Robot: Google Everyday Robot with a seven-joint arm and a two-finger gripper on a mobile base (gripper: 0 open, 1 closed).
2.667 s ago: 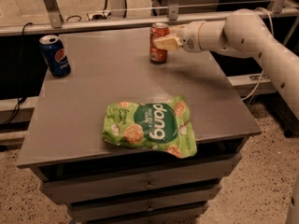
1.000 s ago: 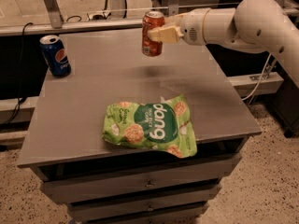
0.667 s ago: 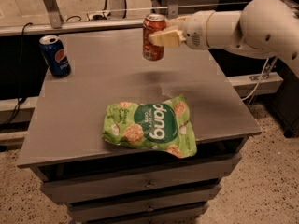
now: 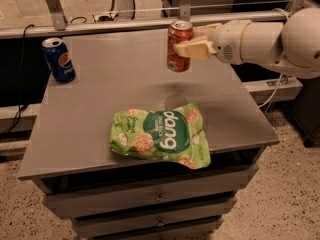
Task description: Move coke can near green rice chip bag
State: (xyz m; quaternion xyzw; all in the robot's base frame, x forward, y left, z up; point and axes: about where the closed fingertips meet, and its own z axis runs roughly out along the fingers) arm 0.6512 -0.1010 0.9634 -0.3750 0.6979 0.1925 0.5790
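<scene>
Pincer (image 4: 188, 43) around coke can (image 4: 177, 34) — above table (image 4: 100, 114)

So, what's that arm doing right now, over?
Gripper shut on coke can, held above the table. Green rice chip bag flat, toward the front edge. Nothing between them; Pepsi can off at a far corner.

place: robot lab or test space | evidence: grey drawer cabinet (image 4: 100, 114), speckled floor (image 4: 295, 184), metal rail (image 4: 115, 25) behind | gripper (image 4: 186, 48): above cabinet's far side, clasping coke can (image 4: 179, 40)
</scene>
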